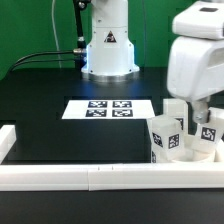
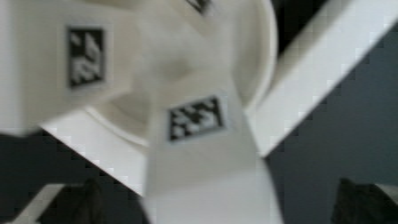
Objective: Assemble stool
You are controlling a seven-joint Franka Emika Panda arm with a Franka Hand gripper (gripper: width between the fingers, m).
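The stool's white parts are bunched in the corner at the exterior view's right: tagged legs (image 1: pixel 166 136) stand upright beside the rail. My gripper (image 1: pixel 203 120) hangs directly over them. In the wrist view, a leg (image 2: pixel 199 150) with a black-and-white tag runs between my fingers (image 2: pixel 43 206), with a dark gap on each side of it. My gripper (image 2: pixel 210 206) is open and holds nothing. The round seat (image 2: pixel 157 75) lies behind that leg, and another tagged leg (image 2: pixel 80 55) sits against it.
The marker board (image 1: pixel 110 108) lies flat mid-table. A long white rail (image 1: pixel 90 176) borders the near edge and another rail (image 1: pixel 8 142) the exterior view's left side. A rail (image 2: pixel 331 60) runs close beside the seat. The robot base (image 1: pixel 108 45) stands at the back.
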